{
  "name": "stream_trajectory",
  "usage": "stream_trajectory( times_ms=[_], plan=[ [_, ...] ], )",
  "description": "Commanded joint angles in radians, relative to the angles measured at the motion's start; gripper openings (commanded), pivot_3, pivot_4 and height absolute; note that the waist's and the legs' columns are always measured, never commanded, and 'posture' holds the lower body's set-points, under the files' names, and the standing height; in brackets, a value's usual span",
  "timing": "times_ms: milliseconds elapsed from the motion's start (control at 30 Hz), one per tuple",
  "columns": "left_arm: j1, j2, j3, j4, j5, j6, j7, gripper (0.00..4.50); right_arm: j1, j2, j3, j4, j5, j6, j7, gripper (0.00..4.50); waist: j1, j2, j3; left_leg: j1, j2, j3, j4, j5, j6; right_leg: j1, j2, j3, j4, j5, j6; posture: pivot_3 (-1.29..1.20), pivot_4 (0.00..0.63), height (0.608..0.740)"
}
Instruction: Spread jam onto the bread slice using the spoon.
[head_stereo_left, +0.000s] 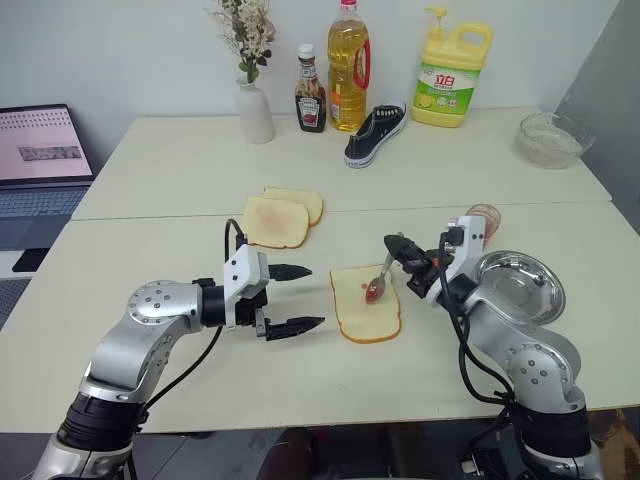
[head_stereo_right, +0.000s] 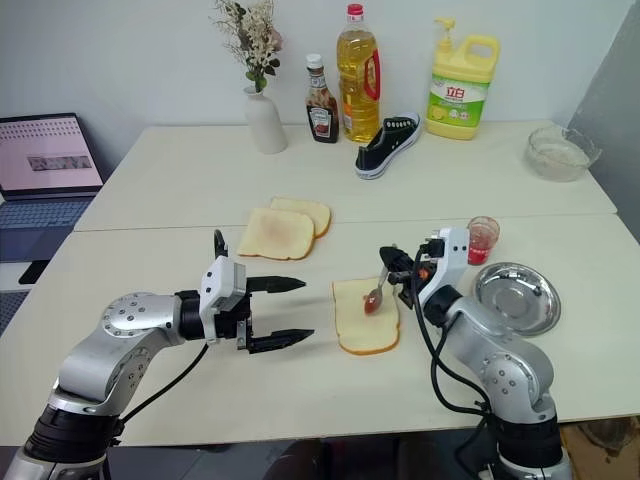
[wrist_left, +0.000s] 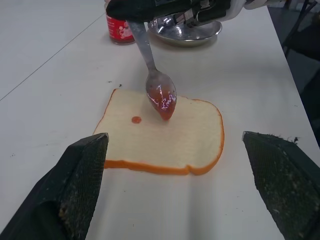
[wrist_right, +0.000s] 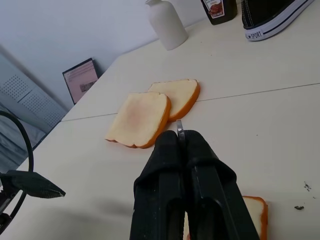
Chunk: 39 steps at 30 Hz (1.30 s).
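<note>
On the worktop (head_stereo_left: 180, 250), near its front edge:
Bread slice: the pale bread slice (head_stereo_left: 366, 303) lies flat between the two grippers, with a small red dot of jam on its face beside the spoon's bowl.
Spoon: the spoon (wrist_left: 159, 92) slants down from the right gripper, its bowl loaded with jam (wrist_left: 164, 102) and its tip touching the bread's face.
Right gripper: the right gripper (head_stereo_left: 403, 256) has its fingers pressed together, pinching the spoon's handle, and reaches level over the bread from the right.
Left gripper: the left gripper (head_stereo_left: 293, 298) hangs just left of the bread, fingers spread wide with nothing between them, pointing at the slice.
Jam cup: a small clear glass cup (head_stereo_right: 483, 239) of red jam stands behind the right arm, beside the round steel dish (head_stereo_right: 517, 297).
Other bread: two toastier slices (head_stereo_left: 281, 216) overlap farther back.
</note>
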Motion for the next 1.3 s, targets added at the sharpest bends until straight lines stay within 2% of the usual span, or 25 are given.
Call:
stream_trajectory(
  times_ms=[33, 167, 267, 400, 500, 900, 1300],
  plan=[
    [-0.01, 0.003, 0.001, -0.018, -0.001, -0.015, -0.002, 4.5, -0.009, 0.026, -0.047, -0.026, 0.05, 0.004, -0.01, 0.03, 0.0, 0.0, 0.0, 0.0, 0.0, 0.0, 0.0, 0.0, 0.0, 0.0, 0.0, 0.0, 0.0, 0.0, 0.0, 0.0, 0.15, 0.74],
    [-0.01, 0.004, 0.001, -0.018, -0.002, -0.015, -0.003, 4.5, -0.004, 0.058, -0.088, -0.013, 0.117, 0.028, -0.037, 0.03, 0.0, 0.0, 0.0, 0.0, 0.0, 0.0, 0.0, 0.0, 0.0, 0.0, 0.0, 0.0, 0.0, 0.0, 0.0, 0.0, 0.15, 0.74],
    [-0.008, 0.006, 0.002, -0.019, -0.002, -0.013, -0.004, 4.5, 0.004, 0.116, -0.167, 0.033, 0.296, 0.048, -0.105, 0.03, 0.001, 0.0, 0.0, 0.0, 0.0, 0.0, 0.0, 0.0, 0.0, 0.0, 0.0, 0.0, 0.0, 0.0, 0.0, 0.0, 0.15, 0.74],
    [-0.006, 0.006, 0.002, -0.019, -0.002, -0.014, -0.004, 4.5, 0.01, 0.138, -0.221, 0.076, 0.464, 0.054, -0.157, 0.03, 0.001, 0.0, 0.0, 0.0, 0.0, 0.0, 0.0, 0.0, 0.0, 0.0, 0.0, 0.0, 0.0, 0.0, 0.0, 0.0, 0.15, 0.74],
    [-0.005, 0.004, 0.0, -0.021, -0.001, -0.013, -0.001, 4.5, 0.019, 0.138, -0.227, 0.102, 0.513, 0.048, -0.162, 0.03, 0.001, 0.0, 0.0, 0.0, 0.0, 0.0, 0.0, 0.0, 0.0, 0.0, 0.0, 0.0, 0.0, 0.0, 0.0, 0.0, 0.15, 0.74],
    [-0.004, -0.013, -0.011, -0.046, -0.006, 0.002, 0.03, 4.5, 0.02, 0.175, -0.161, 0.256, 0.378, -0.03, -0.014, 0.03, 0.0, 0.0, 0.0, 0.0, 0.0, 0.0, 0.0, 0.0, 0.0, 0.0, 0.0, 0.0, 0.0, 0.0, 0.0, 0.0, 0.15, 0.74],
    [0.0, -0.019, -0.012, -0.067, -0.015, 0.013, 0.054, 4.5, 0.013, 0.157, -0.172, 0.387, 0.212, -0.09, 0.113, 0.03, 0.0, 0.0, 0.0, 0.001, 0.0, 0.001, 0.0, 0.0, 0.0, 0.0, 0.0, 0.0, 0.0, 0.0, 0.0, 0.0, 0.15, 0.74]
  ],
)
